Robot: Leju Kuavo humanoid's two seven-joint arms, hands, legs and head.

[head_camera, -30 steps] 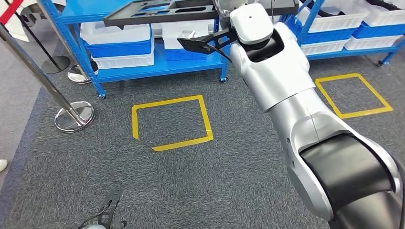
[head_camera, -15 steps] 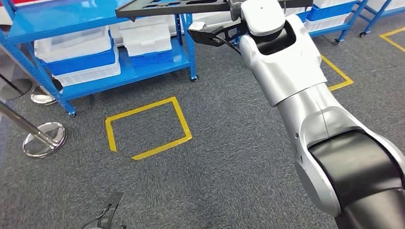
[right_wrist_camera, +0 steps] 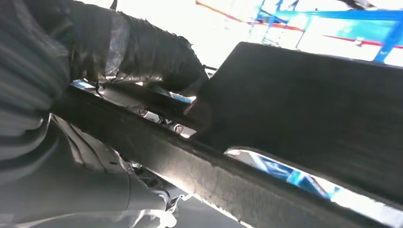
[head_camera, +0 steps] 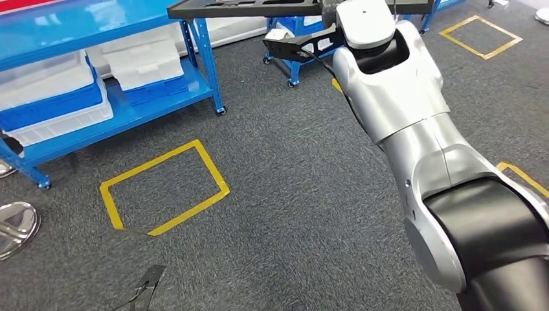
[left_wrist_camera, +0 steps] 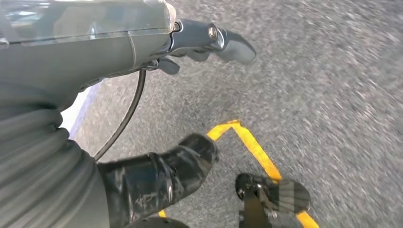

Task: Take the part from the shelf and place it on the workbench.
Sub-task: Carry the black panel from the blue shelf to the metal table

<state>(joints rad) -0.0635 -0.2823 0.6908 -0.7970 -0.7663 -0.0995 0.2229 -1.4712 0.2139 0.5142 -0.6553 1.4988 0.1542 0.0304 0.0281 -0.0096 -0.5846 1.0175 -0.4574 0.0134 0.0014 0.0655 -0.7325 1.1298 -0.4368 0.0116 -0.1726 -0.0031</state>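
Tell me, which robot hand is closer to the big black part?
Right. The right robot hand grips the black part, held up high. The left robot hand hangs low above the carpet, away from it.

Dark grey carpet floor [head_camera: 291,194] all around, with a yellow tape square [head_camera: 162,188] stuck down near the middle and another one [head_camera: 480,35] further off. White plastic bins [head_camera: 139,65] sit stacked nearby. Shiny round metal stanchion base [head_camera: 16,220] sits off at the edge.
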